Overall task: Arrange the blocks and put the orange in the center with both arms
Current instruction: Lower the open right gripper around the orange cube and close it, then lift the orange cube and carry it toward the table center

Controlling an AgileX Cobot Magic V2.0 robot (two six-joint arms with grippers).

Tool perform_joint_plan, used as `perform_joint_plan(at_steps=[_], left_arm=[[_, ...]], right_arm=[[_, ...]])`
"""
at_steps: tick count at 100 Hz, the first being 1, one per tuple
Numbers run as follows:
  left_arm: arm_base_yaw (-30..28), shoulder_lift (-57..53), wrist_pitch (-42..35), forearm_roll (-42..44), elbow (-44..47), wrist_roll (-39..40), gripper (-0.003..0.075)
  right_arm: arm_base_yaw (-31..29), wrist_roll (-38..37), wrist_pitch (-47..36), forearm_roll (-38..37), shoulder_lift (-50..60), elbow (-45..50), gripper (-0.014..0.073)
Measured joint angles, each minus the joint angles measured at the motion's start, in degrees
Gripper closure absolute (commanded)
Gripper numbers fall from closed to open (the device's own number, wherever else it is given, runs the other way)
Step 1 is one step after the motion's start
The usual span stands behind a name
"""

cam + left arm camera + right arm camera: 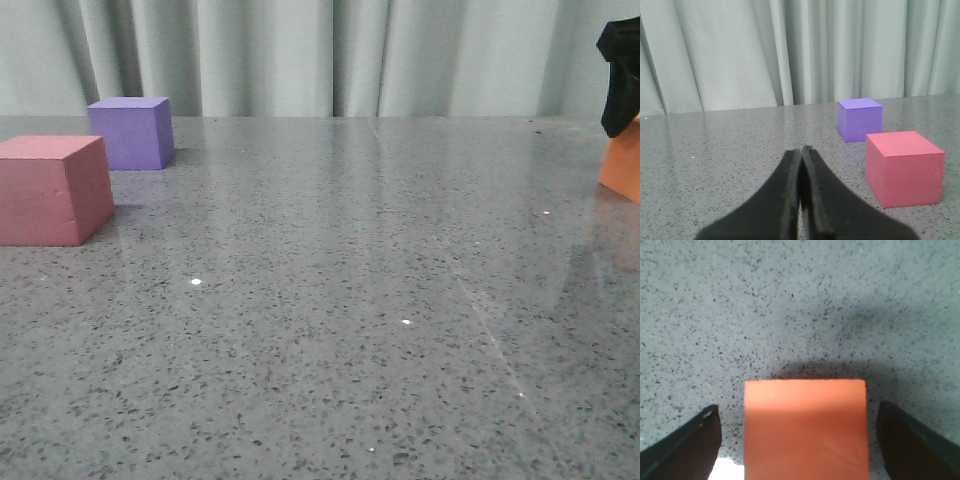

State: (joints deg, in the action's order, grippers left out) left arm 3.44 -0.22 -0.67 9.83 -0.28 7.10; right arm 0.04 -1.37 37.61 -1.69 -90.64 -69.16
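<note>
The pink-red cube (50, 190) sits at the left of the grey table, with the purple cube (131, 131) just behind it. Both show in the left wrist view, pink-red (903, 167) and purple (859, 119). My left gripper (801, 152) is shut and empty, low over the table, well apart from them. The orange cube (622, 162) is at the far right edge, partly cut off. In the right wrist view the orange cube (806, 430) lies between my right gripper's (800, 425) open fingers (685, 442), a gap on each side. Part of the right gripper (620, 75) shows above it.
The speckled grey table (330, 300) stretches between the cubes. A pale pleated curtain (320, 55) hangs along the table's far edge.
</note>
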Motion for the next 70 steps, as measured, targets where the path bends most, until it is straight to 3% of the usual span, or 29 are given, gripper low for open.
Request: perform_joint_plan(at_steps=[21,45,70], left_arm=[[0.00,0.00,0.00,0.00,0.00,0.00,0.0739],[0.00,0.00,0.00,0.00,0.00,0.00,0.0739],[0.00,0.00,0.00,0.00,0.00,0.00,0.0739]], right_arm=[[0.00,0.00,-0.58,0.00,-3.24,0.00,-0.0006],[0.00,-0.46,-1.08,0.00,-4.66,-0.09,0.0323],[0.00,-0.71,1.47,2.60,-4.00,-2.26,0.0340]])
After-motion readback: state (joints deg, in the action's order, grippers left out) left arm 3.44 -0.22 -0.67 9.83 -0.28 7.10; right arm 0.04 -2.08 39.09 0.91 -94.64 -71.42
